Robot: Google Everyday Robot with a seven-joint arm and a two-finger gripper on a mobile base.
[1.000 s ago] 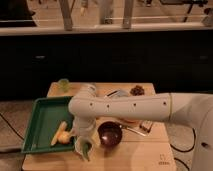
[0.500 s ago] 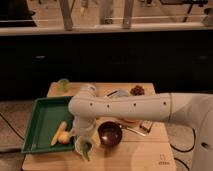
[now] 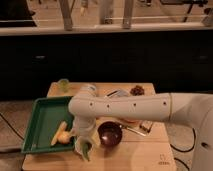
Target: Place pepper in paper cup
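Nothing has shifted from a moment ago — the arm hangs in the same pose over the table and the objects sit where they were.

From the one camera view, the white arm reaches in from the right and bends down at the front left of the wooden table. The gripper points down just beside the green tray's right front corner, and its jaws look clamped on the pepper, a green curved thing hanging at the fingertips just above the tabletop.

The dark brown bowl sits just to the right of the gripper. Yellow items lie in the tray near its right edge. A small light-green cup stands at the back left of the table — and near it, the white end of the arm's own joint.
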